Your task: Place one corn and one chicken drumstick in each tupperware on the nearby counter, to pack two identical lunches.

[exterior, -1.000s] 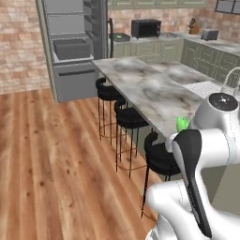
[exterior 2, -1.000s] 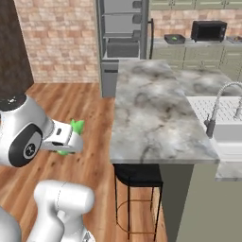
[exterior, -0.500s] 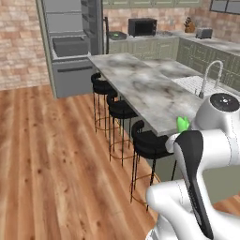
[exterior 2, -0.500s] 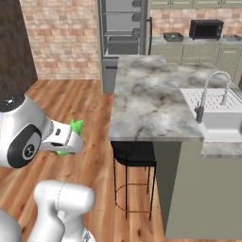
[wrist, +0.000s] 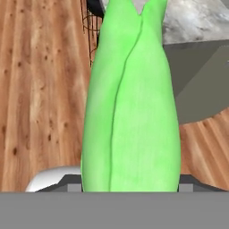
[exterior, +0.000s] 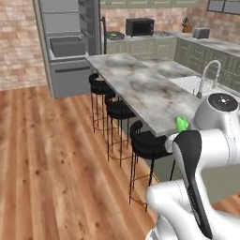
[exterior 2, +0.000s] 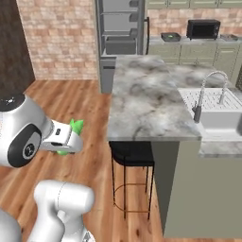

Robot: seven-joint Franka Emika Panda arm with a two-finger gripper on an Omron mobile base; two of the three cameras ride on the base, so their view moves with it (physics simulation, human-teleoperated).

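My gripper (wrist: 129,181) is shut on a bright-green corn (wrist: 132,103), which stands tall through the middle of the hand view and hides the fingertips. From the base cameras only the cob's leafy tip (exterior: 182,123) (exterior 2: 75,126) pokes out past the white hand, held in the air beside the island. The counter (exterior: 164,35) (exterior 2: 222,39) with olive-green fronts runs along the back wall, far off. The chicken drumstick is out of view; the tupperware are on the back counter, either side of the microwave.
A large marbled island (exterior: 140,84) (exterior 2: 146,99) with a white sink (exterior 2: 215,113) and tap lies ahead. Black stools (exterior: 117,110) (exterior 2: 132,153) line its side. A grey fridge (exterior: 68,44) and a microwave (exterior 2: 203,29) stand at the back. Wooden floor (exterior: 47,154) opens to the left.
The whole picture has shifted, so the base has driven: the island and stools now sit differently in both base views. The corn stays in the gripper as before.
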